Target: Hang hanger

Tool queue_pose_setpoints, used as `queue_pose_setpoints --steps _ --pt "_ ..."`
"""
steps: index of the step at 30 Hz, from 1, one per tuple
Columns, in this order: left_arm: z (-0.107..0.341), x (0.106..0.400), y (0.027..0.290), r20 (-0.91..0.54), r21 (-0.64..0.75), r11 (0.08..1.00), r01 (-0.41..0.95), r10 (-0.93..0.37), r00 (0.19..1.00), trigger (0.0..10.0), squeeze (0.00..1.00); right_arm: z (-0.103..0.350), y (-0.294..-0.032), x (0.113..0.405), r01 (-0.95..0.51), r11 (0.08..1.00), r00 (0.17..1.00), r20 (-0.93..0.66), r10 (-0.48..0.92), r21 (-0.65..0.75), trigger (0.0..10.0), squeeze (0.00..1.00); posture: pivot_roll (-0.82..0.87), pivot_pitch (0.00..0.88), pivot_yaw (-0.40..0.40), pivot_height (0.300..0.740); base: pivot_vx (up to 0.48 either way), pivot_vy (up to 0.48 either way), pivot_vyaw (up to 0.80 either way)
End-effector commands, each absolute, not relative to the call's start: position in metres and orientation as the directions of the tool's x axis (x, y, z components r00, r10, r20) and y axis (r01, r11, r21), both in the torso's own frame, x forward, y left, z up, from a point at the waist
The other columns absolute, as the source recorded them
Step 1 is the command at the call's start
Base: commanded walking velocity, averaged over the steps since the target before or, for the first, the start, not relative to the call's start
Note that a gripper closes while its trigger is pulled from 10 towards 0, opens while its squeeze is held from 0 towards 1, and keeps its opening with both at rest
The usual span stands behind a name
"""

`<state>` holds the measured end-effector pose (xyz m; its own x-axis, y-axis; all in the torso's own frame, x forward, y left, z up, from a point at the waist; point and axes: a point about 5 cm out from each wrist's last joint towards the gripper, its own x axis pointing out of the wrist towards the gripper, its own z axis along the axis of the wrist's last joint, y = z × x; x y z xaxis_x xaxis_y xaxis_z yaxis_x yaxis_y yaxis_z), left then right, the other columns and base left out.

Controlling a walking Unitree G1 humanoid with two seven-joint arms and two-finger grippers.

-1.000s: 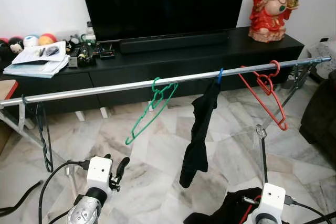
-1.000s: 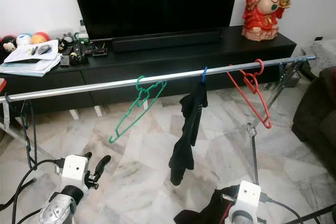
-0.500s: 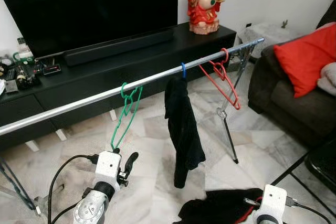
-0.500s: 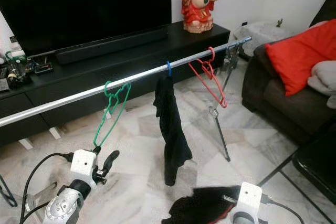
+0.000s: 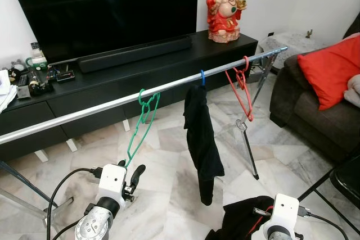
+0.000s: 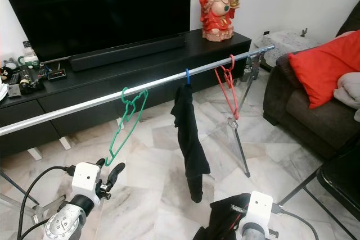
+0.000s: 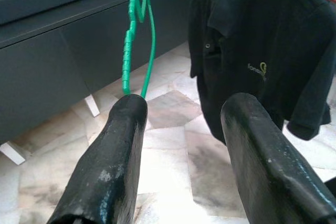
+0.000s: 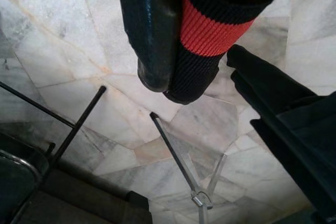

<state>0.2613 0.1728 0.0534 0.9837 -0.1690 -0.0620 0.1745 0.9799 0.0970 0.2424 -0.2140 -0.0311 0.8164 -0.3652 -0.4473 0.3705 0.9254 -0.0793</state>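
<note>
My right gripper (image 8: 202, 51) is clamped on a black garment with a red ribbed band (image 8: 210, 30), low near the marble floor (image 5: 169, 155). My left gripper (image 7: 184, 145) stands parted, empty. Just beyond its fingers hangs a ridged green plastic hanger (image 5: 140, 121) on the steel rail (image 5: 84, 111), beside a black shirt (image 7: 252, 51) whose small yellow chest logo is unreadable.

You are looking at a white-walled living room with a pale marble floor (image 5: 169, 161). A large dark television (image 5: 107, 9) stands on a long black console (image 5: 140, 77), a soundbar (image 5: 135, 60) before it (small clutter sits at its left end). A red figurine (image 5: 226, 5) occupies the console's right end. A dark sofa (image 5: 315, 116) carries a red cushion (image 5: 332, 71).
</note>
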Motion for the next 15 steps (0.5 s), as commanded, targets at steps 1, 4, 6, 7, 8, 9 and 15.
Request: queue_pose_setpoints --steps 1,4,6,7,8,9,15 --pt "0.0587 0.2642 0.1742 -0.041 0.087 0.982 0.169 -0.165 0.985 10.0 0.00 -0.0299 -0.2130 0.2434 0.360 0.929 0.825 -0.436 -0.360 -0.086 10.0 0.00 0.06 0.018 0.055 0.740 0.000 0.000 0.00" --pt "0.0587 0.2647 0.1752 -0.044 0.083 0.983 0.162 -0.158 0.986 10.0 0.00 -0.0302 -0.2123 0.2433 0.355 0.931 0.826 -0.436 -0.356 -0.087 10.0 0.00 0.06 0.021 0.056 0.740 0.000 0.000 0.00" --pt "0.0592 0.2651 0.1760 -0.043 0.080 0.985 0.156 -0.153 0.987 10.0 0.00 -0.0303 -0.2119 0.2433 0.353 0.932 0.827 -0.437 -0.354 -0.087 10.0 0.00 0.07 0.021 0.056 0.740 0.120 0.000 0.00" --pt "0.0593 0.2652 0.1761 -0.043 0.079 0.985 0.155 -0.152 0.988 10.0 0.00 -0.0303 -0.2118 0.2433 0.352 0.932 0.827 -0.437 -0.354 -0.087 10.0 0.00 0.07 0.021 0.056 0.740 0.240 0.000 0.00" --pt "0.0596 0.2656 0.1767 -0.043 0.078 0.985 0.152 -0.149 0.988 10.0 0.00 -0.0303 -0.2117 0.2434 0.352 0.932 0.827 -0.437 -0.353 -0.087 10.0 0.00 0.07 0.022 0.056 0.740 0.274 0.000 0.00" --pt "0.0597 0.2657 0.1769 -0.043 0.078 0.985 0.151 -0.148 0.988 10.0 0.00 -0.0302 -0.2116 0.2435 0.352 0.932 0.827 -0.437 -0.353 -0.087 10.0 0.00 0.07 0.022 0.056 0.740 0.274 0.000 0.00" --pt "0.0611 0.2669 0.1782 -0.038 0.073 0.987 0.144 -0.141 0.989 10.0 0.00 -0.0301 -0.2109 0.2439 0.349 0.933 0.829 -0.437 -0.350 -0.086 10.0 0.00 0.06 0.024 0.058 0.740 0.296 0.000 0.00"
